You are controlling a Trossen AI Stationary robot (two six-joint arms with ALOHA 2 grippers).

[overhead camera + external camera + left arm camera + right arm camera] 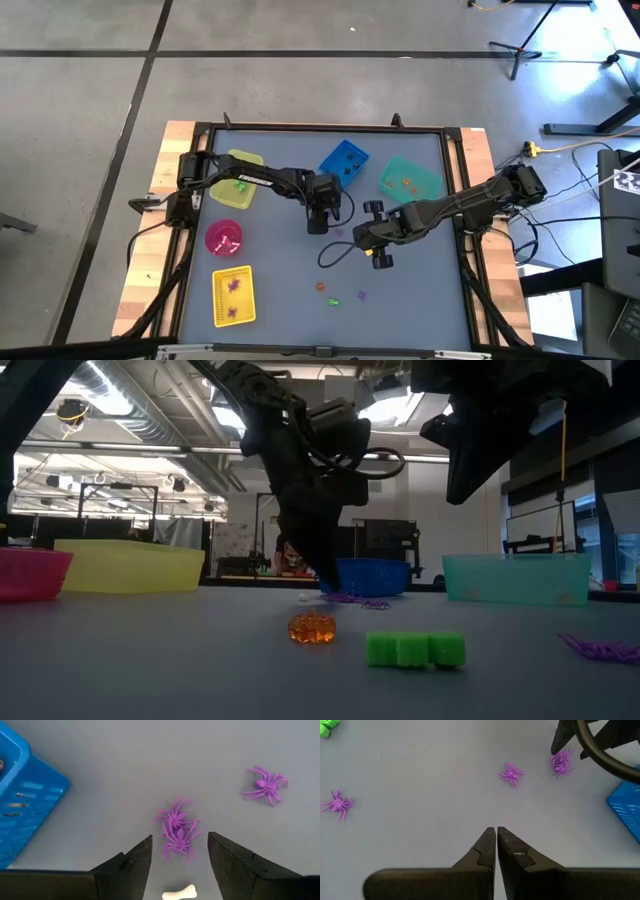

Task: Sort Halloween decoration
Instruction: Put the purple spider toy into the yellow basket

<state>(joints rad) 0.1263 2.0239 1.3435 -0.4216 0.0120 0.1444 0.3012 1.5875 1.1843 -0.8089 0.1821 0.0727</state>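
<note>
Left gripper [179, 854] over spiders [176, 831], jaws spread
Two purple spiders lie between its fingertips (white bone [179, 893] beside) near blue bin [25, 805]; right gripper [496, 840] closed, empty, hovering mid-table.

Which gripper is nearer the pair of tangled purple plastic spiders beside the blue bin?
Left. The left gripper hangs open right over the pair of purple plastic spiders, fingers straddling them. The right gripper is shut and farther off, across bare tabletop.

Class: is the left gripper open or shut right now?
Open. The left gripper has its fingers spread apart on either side of two purple spiders lying on the table.
</note>
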